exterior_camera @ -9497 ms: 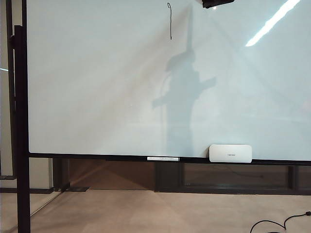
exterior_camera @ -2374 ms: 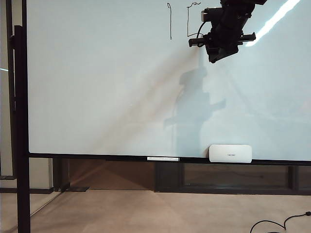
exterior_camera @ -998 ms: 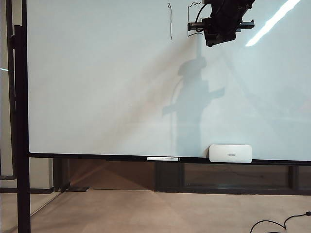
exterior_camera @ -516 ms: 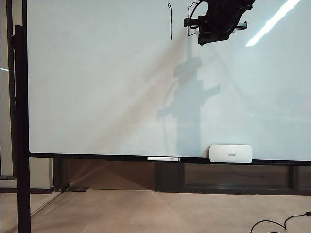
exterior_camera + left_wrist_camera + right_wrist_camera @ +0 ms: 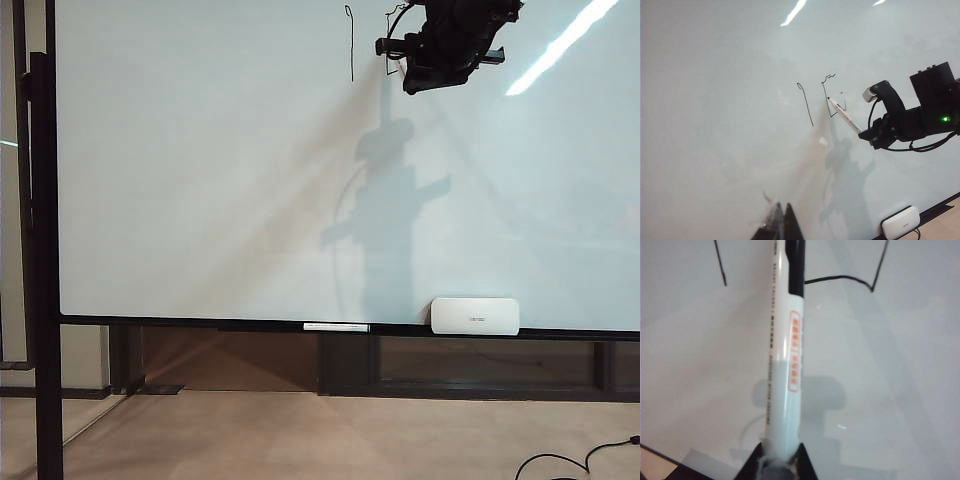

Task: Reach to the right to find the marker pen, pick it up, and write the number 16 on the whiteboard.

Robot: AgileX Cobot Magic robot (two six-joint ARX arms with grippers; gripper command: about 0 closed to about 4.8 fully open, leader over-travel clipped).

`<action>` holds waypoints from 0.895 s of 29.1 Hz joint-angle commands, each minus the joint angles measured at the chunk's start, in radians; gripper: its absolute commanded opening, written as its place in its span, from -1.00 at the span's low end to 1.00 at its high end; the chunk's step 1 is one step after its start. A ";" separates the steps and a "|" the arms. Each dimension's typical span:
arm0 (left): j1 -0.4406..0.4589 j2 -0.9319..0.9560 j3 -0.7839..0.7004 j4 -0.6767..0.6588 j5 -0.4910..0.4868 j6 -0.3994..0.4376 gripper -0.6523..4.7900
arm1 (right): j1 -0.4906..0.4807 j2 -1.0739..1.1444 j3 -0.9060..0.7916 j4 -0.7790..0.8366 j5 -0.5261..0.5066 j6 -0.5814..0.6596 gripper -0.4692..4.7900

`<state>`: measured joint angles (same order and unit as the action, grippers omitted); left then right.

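Against one whiteboard (image 5: 200, 180), right gripper (image 5: 780, 460) clamps one marker pen (image 5: 785, 365); left gripper (image 5: 780, 225) together.

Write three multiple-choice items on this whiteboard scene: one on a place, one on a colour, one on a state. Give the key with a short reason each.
1. Where does the eraser block sit?
A. on the ledge at the whiteboard's lower edge
B. on the floor
C. at the board's top

2. What colour is the barrel of the marker pen?
A. red
B. white
C. black

3. What is the right gripper doing?
A. hanging open and empty
B. shut on the eraser
C. shut on the marker pen

Key: 1 A, the exterior view shows it on the bottom rail. 2 B, the right wrist view shows a white barrel with a black tip. 3 C, the jaws clasp the pen's rear end, tip toward the strokes, near the board's top.
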<state>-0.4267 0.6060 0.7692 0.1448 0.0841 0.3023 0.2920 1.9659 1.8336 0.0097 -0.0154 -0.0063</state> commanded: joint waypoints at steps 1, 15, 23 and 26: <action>0.000 -0.012 0.006 -0.011 -0.014 0.005 -0.78 | 0.000 -0.006 0.005 0.020 -0.006 0.006 -0.83; -0.001 -0.020 0.006 -0.018 -0.020 0.005 -0.78 | 0.000 0.006 0.006 0.024 -0.006 0.006 -0.83; -0.001 -0.020 0.006 -0.018 -0.020 0.005 -0.78 | 0.000 0.006 0.007 0.048 -0.006 0.006 -0.83; 0.000 -0.020 0.006 -0.018 -0.020 0.005 -0.78 | 0.000 0.006 0.008 0.047 -0.002 0.006 -0.83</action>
<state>-0.4271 0.5884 0.7692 0.1154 0.0669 0.3023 0.2916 1.9774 1.8336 0.0391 -0.0196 -0.0040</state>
